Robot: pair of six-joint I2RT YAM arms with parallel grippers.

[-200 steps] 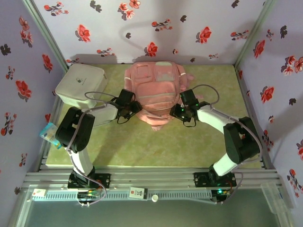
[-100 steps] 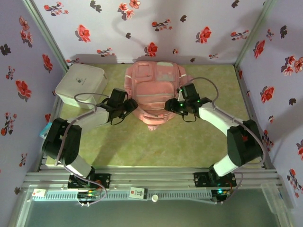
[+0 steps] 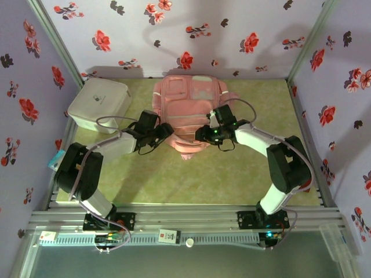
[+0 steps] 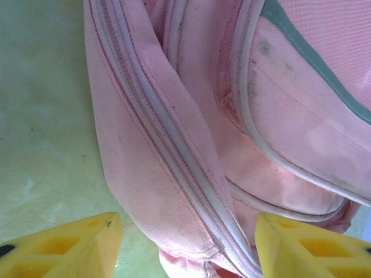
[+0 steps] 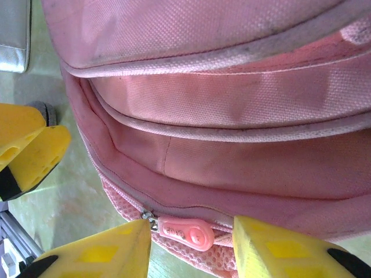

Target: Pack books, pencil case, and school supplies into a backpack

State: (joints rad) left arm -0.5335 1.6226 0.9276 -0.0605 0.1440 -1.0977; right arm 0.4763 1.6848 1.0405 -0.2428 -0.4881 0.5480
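Observation:
The pale-pink backpack [image 3: 188, 110] lies flat at the back of the table, its closed main zip [image 4: 174, 150] running along the near edge. My left gripper [image 3: 164, 132] is open at the backpack's near-left edge, its yellow fingers [image 4: 64, 249] straddling the zip seam without pinching it. My right gripper [image 3: 202, 135] is open at the near-right edge. A pink zip pull [image 5: 186, 233] lies between its fingertips [image 5: 98, 255] with small gaps on both sides. Books, pencil case and school supplies are mostly out of view.
A white rounded-corner box [image 3: 98, 104] stands at the back left, close to the left arm. A small teal object [image 3: 58, 160] sits at the table's left edge. Flowered walls close the back and both sides. Bare green tabletop [image 3: 185, 179] lies in front of the backpack.
My right gripper has slid left along the backpack's near edge toward the middle. The left arm's elbow has swung out to the left, while its gripper stayed at the backpack.

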